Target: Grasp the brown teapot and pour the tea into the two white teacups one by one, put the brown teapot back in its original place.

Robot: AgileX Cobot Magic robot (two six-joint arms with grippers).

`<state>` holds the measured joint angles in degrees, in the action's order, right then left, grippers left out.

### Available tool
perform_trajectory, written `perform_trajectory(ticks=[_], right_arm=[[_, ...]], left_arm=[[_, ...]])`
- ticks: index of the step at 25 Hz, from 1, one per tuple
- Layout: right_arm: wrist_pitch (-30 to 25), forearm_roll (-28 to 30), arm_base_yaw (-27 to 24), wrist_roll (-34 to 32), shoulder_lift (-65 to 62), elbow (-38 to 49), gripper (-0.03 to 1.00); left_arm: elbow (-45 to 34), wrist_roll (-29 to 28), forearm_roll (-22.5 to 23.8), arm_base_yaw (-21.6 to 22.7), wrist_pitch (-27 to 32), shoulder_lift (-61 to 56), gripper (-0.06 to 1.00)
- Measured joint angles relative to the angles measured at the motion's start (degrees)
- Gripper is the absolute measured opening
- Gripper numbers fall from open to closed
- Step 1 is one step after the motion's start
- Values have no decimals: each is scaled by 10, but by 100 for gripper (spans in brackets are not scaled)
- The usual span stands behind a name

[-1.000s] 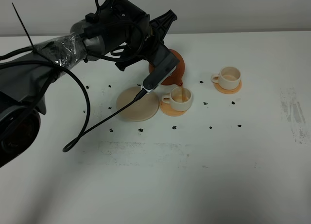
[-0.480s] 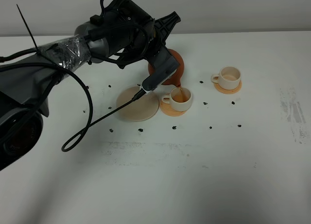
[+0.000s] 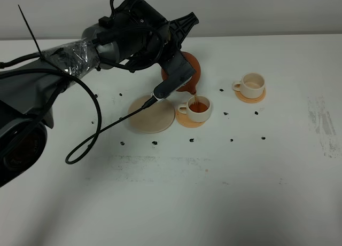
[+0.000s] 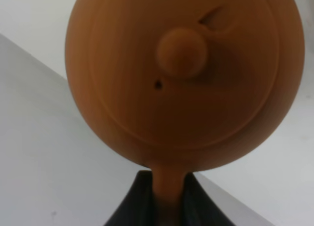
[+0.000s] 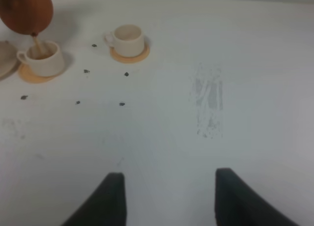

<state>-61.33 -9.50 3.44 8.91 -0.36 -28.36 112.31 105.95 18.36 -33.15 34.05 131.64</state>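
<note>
Brown teapot [image 3: 191, 70] hangs tilted in the air with its spout down, just above the first white teacup [image 3: 199, 108], at about 11 o'clock of that cup in the high view. A thin stream of tea [image 3: 195, 96] falls from the spout into the cup, which holds dark amber liquid. The left gripper [image 4: 167, 202] is clamped on the pot's loop handle; in its wrist view the handle runs down between the two dark fingers [image 4: 132, 206], and the lid with its round knob [image 4: 181, 52] faces the camera

The first teacup stands on an orange coaster [image 3: 183, 121]. At 9 o'clock of it, touching or almost touching the coaster's edge, lies the pale beige saucer [image 3: 152, 120], bare apart from the arm's black cable [image 3: 96, 139] passing over its rim. The second white teacup [image 3: 252, 84] sits on its own orange coaster [image 3: 251, 98] at about 2 o'clock of the first, well apart from it, handle pointing to 9 o'clock; its inside looks pale

Small black specks [image 3: 191, 140] are scattered over the white table [image 3: 214, 198] around the cups, and a faint grey smudge [image 3: 323, 123] marks the table out at 3 o'clock

The right gripper [image 5: 169, 201] hovers over bare table away from the cups, its two fingers [image 5: 110, 201] standing apart with nothing between them
</note>
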Motion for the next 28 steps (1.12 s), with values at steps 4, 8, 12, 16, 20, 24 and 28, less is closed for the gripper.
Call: perform_trajectory(ticks=[4,8,12,16,20,24,28], right_arm=[[0,0,0,0,0,0,43],[0,0,0,0,0,0,43],[0,0,0,0,0,0,43],[0,0,0,0,0,0,43],[0,0,0,0,0,0,43],[0,0,0,0,0,0,43],[0,0,0,0,0,0,43]], left_arm=[[0,5,4,-1,-5,6,11],[-1,8,9,-5,-19,9,11],[-2,13,11,-6,-33,9,11],[-2,25,13,-6,-35,9,11],[-2,33,13,-6,-39,9,11],[-2,37,13,-6,-45,9,11],[-2,47,13,-6,-45,9,11]])
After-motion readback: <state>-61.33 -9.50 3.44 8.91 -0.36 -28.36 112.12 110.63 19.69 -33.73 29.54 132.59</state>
